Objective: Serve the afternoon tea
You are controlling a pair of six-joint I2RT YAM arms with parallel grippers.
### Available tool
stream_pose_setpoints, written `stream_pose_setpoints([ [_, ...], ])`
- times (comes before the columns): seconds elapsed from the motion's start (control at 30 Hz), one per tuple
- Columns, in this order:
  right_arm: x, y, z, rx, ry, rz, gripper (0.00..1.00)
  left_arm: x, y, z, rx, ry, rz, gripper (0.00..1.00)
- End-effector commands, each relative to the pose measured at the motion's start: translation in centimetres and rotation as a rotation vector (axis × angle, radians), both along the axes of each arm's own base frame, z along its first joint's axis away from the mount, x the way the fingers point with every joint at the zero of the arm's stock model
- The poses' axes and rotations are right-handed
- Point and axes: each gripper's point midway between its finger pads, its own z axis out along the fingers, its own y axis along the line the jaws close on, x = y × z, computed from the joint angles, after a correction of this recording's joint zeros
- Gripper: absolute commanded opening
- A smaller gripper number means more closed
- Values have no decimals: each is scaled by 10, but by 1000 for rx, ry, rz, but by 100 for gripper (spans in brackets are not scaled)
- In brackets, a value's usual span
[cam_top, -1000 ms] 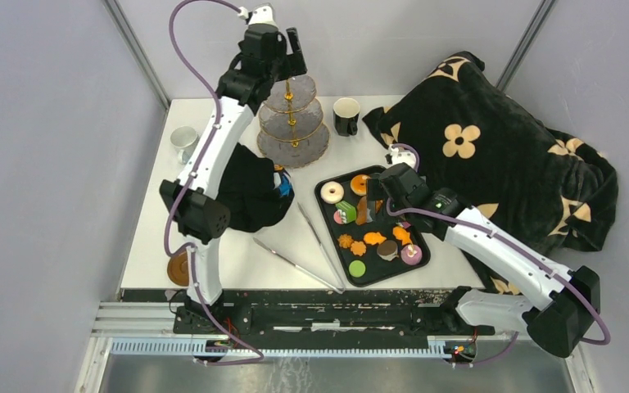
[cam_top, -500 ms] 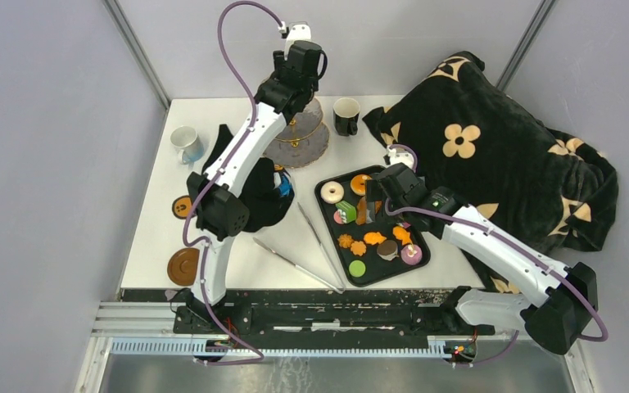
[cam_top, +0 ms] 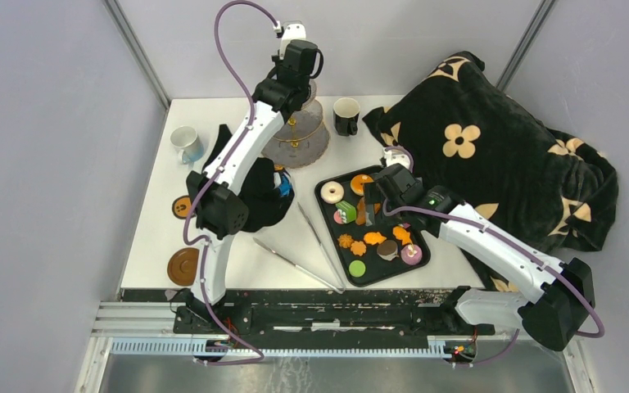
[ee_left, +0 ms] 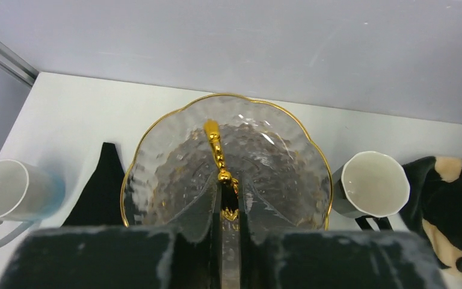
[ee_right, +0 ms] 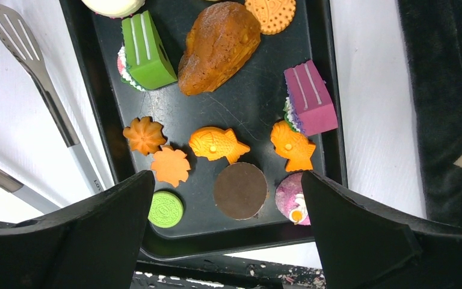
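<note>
Left gripper [ee_left: 228, 189] clamps the gold stem [ee_left: 213, 141] of a brittle tiered glass stand [ee_left: 277, 162]; right gripper [ee_right: 227, 180] hangs wide apart over light, hard toy treats [ee_right: 216, 144], likely best pinched edgewise.

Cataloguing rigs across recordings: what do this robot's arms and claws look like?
The left arm and right arm are white shells with black joint housings, each trailed by a purple cable. The right arm carries a green light. The left claw and right claw have chunky black fingers.
</note>
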Motion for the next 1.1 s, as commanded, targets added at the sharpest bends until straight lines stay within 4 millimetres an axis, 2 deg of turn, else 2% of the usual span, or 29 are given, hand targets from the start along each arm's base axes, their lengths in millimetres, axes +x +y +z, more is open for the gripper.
stream_pose_setpoints([
  [0.0, 11, 10, 24, 52, -72, 21, 100, -8, -5, 22, -6, -41, -27, 4],
  [0.17, 9, 14, 22, 59, -51, 37, 100, -22, -10, 23, -10, -25, -25, 3],
  [0.4, 5, 11, 21, 67, -49, 25, 99, -47, -27, 8, -38, 23, -46, 3],
  [0.57, -1, 9, 19, 84, -39, 15, 100, -61, -27, -3, -66, 54, -38, 3],
  [0.7, -4, 8, 20, 98, -44, 17, 100, -72, -30, -3, -102, 57, -49, 3],
  [0.97, -8, 6, 20, 114, -43, 11, 99, -81, -39, 1, -128, 58, -80, 3],
  [1.07, -10, 6, 20, 127, -43, 9, 99, -80, -48, 0, -150, 63, -110, 3],
])
